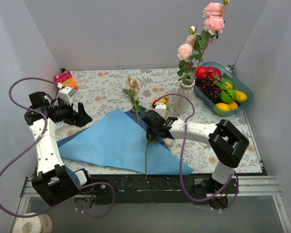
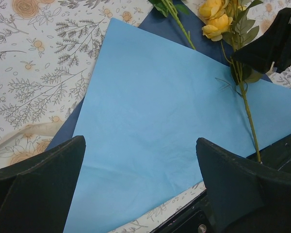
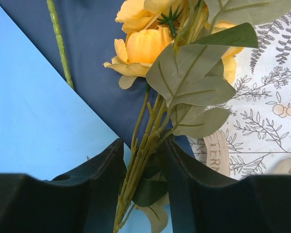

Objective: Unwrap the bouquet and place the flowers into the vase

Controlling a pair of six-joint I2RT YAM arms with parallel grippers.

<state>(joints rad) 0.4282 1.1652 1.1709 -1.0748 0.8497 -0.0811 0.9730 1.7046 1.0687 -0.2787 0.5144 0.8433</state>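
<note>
Light blue paper [image 1: 111, 145] is lying flat and unfolded across the near part of the table [image 1: 102, 87]. A darker blue sheet [image 3: 87, 58] is showing from under its far edge. The wrapping is therefore already undone, and the stems are lying loose for picking.

The left gripper [image 2: 140, 141] is hovering over the paper's left side with its jaws spread wide and nothing between them. It is probably waiting there to pin the sheet if it drags.

Further in, the right gripper [image 3: 144, 145] is reaching low over the paper's far edge. Its fingers are standing close on either side of the stems of the yellow flowers [image 3: 145, 43], just below the leaves. They are closing but not pinching yet. Taking the stems there is likely sparing the blooms and leaving the long stalk free to be fed downward.

Beyond it, a pink sprig [image 1: 134, 92] is lying on the cloth, not yet collected.

Right of that, the vase [image 1: 183, 97] is standing upright with tall pink roses [image 1: 203, 29] already in it. Its narrow neck is going to demand a careful, near-vertical entry. The teal fruit basket [image 1: 247, 97] is sitting just beside it, crowding the approach.
</note>
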